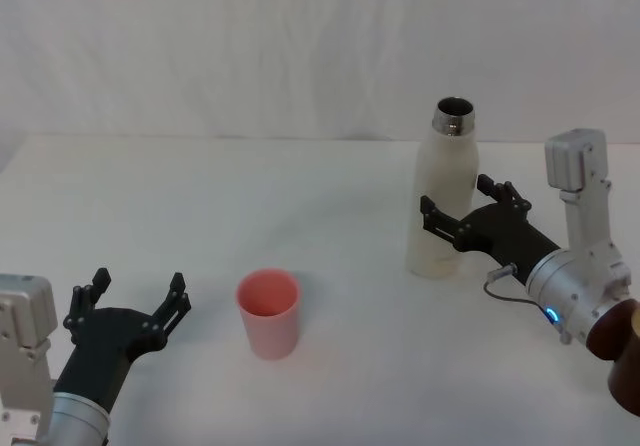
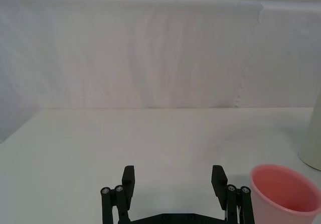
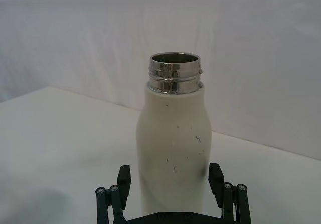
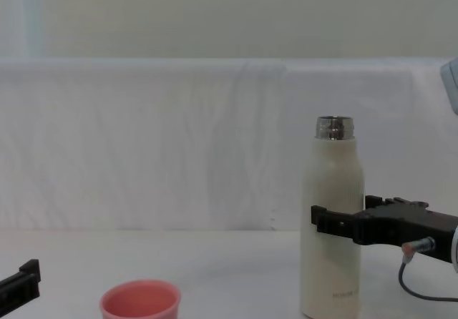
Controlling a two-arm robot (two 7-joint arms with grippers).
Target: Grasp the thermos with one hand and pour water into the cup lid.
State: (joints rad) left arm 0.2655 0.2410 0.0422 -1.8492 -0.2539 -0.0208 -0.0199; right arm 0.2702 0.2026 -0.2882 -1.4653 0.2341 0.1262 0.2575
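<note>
Right gripper (image 1: 453, 216): black two-fingered claw at the table's (image 1: 200, 226) 3 o'clock side, jaws spread wide around the lower half of the bottle (image 1: 444, 198), one finger (image 3: 123, 176) on each flank. Whether the pads actually press the wall cannot be told; in the right wrist view a narrow gap shows on one side and a dark shadow on the other.

Bottle: cream-white, upright on the white table, open steel neck at top, cap off. Small scuff marks on the body, grey lettering near the base in the chest view.

Cup (image 1: 268, 312): salmon-pink, upright, mouth open, standing at about 8 o'clock from the bottle and well apart from it. Contents not discernible.

Left gripper (image 1: 133, 304): same black type, at the table's 7 o'clock edge, jaws wide apart and holding nothing. It sits near the cup, at the cup's 9 o'clock, not touching it.

Backdrop: white cloth wall (image 1: 300, 46) at 12 o'clock.
</note>
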